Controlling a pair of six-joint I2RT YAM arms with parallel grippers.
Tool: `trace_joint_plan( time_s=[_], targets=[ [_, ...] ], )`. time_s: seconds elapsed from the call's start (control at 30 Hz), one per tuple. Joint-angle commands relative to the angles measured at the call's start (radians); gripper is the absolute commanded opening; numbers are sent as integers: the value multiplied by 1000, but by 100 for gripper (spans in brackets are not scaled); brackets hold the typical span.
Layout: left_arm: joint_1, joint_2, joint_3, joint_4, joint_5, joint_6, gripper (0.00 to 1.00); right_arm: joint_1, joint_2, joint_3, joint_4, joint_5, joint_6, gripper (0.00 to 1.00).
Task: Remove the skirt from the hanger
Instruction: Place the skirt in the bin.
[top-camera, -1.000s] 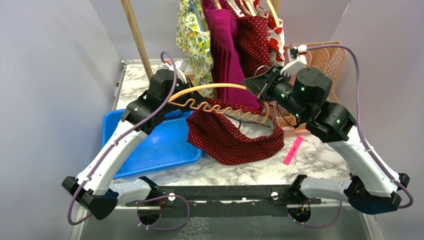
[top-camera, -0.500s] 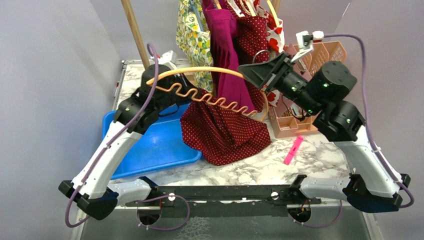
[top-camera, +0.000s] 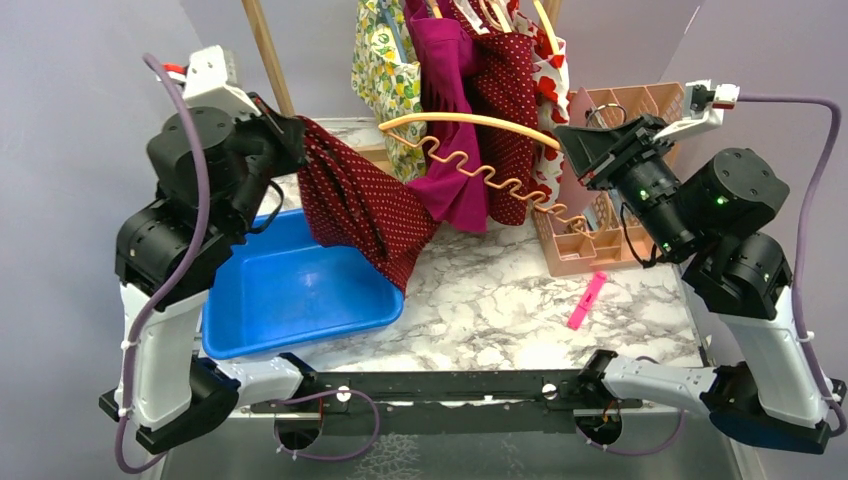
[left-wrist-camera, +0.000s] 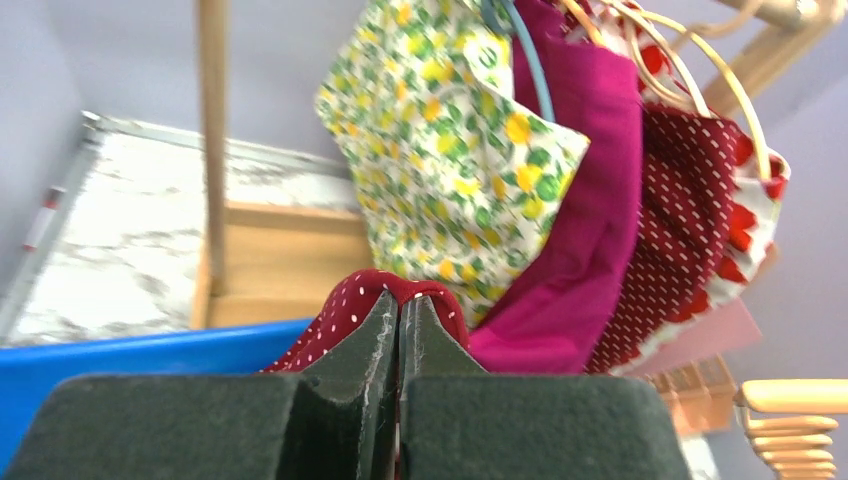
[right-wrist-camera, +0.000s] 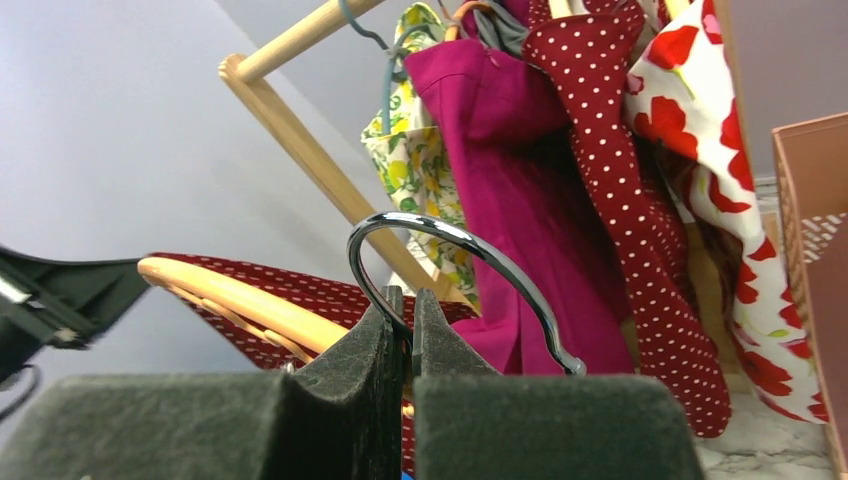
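The dark red polka-dot skirt hangs free from my left gripper, which is shut on its top edge high at the left, above the blue bin. In the left wrist view the skirt's fold bulges over the tips of the closed left gripper. The wooden hanger, with its wavy lower bar, carries no cloth. My right gripper holds it out at the right. The right wrist view has the right gripper shut on the hanger's metal hook, with the wooden arm stretching left.
A blue bin sits on the marble table below the skirt. A rack of hung clothes and a slanted wooden post stand behind. A pink organiser basket is at the right, a pink marker in front of it.
My left arm rose and swung left, dragging the skirt along and off the hanger. My right arm lifted the bare hanger up and to the right.
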Motion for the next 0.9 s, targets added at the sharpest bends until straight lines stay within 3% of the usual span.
trace_joint_plan(
  time_s=[0.0,0.3,0.63,0.87],
  targets=[
    [0,51,157,-89,-208,160,0,2,19,30,-13,52,-50,1],
    [0,96,363,-104,-460,327,0,2,25,6,-11,35,-49,1],
    [0,105,376,-61,-574,476,0,2,43,-9,-1,29,-42,1],
    [0,90,129,-146,-420,203,0,2,46,-20,2,20,-34,1]
  ],
)
